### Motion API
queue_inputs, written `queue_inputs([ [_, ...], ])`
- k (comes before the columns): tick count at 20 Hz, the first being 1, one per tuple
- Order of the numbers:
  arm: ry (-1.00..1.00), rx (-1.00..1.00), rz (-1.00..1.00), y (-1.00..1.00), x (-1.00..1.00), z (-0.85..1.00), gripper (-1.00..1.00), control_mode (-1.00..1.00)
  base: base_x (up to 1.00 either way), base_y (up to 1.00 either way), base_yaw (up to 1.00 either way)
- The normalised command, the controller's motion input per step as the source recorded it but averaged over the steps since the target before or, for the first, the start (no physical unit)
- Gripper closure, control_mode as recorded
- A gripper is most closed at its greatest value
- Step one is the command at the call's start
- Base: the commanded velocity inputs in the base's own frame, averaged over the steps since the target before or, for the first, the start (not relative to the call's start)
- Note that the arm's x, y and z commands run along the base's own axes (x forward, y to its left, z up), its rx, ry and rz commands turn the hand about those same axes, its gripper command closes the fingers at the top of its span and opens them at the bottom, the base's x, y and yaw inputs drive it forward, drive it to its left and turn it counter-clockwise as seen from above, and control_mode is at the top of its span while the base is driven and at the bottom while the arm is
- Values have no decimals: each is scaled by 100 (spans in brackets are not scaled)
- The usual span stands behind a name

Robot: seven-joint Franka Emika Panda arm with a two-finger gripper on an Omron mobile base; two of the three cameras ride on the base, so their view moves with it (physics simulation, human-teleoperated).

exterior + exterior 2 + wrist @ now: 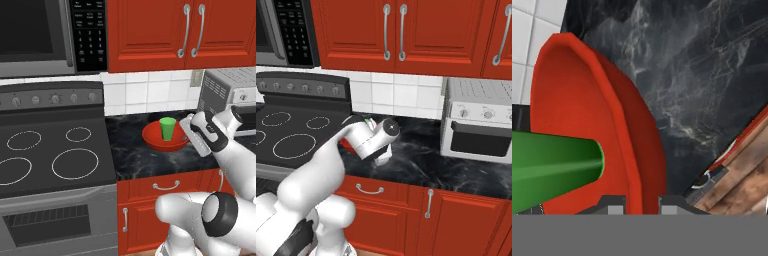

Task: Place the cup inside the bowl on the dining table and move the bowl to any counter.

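Left base view: one red bowl (165,138) sits on the counter (145,160) between the stove (50,150) on the left and a toaster oven (230,95) on the right, with one green cup (167,128) upright inside it. The gripper (641,206) is at the bowl's right rim, its fingers narrowly set on either side of the rim, gripping it.

Cup (168,128) upright in bowl (165,137) on counter (150,155) (beside stove (50,150)); gripper (188,131) at bowl's right rim.

arm (227,145) — white rounded links | joints — dark caps | hand (641,205) — dark tips
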Motion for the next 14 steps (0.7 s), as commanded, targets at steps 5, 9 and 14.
queue_inputs([
  [5, -2, 0, -1, 0, 37, -15, 100, -100, 0, 0, 0],
  [9, -1, 0, 0, 0, 41, -13, 100, -100, 0, 0, 0],
  [14, 0, 0, 0, 0, 32, -19, 100, -100, 0, 0, 0],
])
